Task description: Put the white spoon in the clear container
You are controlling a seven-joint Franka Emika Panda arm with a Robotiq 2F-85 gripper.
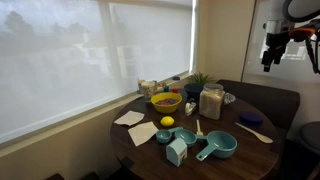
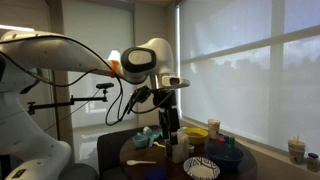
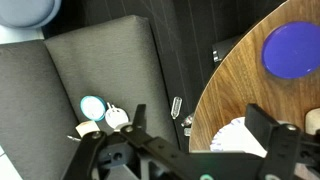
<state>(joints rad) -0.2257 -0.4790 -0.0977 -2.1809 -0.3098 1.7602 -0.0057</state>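
Note:
In an exterior view the white spoon [image 1: 255,133] lies flat on the round wooden table [image 1: 250,155], towards its right side. The clear container [image 1: 211,101], a tall pale jar, stands upright behind it, next to the yellow bowl [image 1: 165,101]. My gripper [image 1: 272,52] hangs high above the table's right edge, far from both. It also shows in an exterior view [image 2: 166,122]. In the wrist view the gripper [image 3: 200,120] is open and empty. The spoon is out of the wrist view; the jar just shows at its right edge.
Teal measuring cups [image 1: 217,147] and a lemon [image 1: 167,122] lie at the table's front, with white napkins [image 1: 129,118] to the left. In the wrist view a blue lid [image 3: 290,48] and a white patterned plate [image 3: 240,135] lie on the table. A grey seat [image 3: 90,70] stands beside it.

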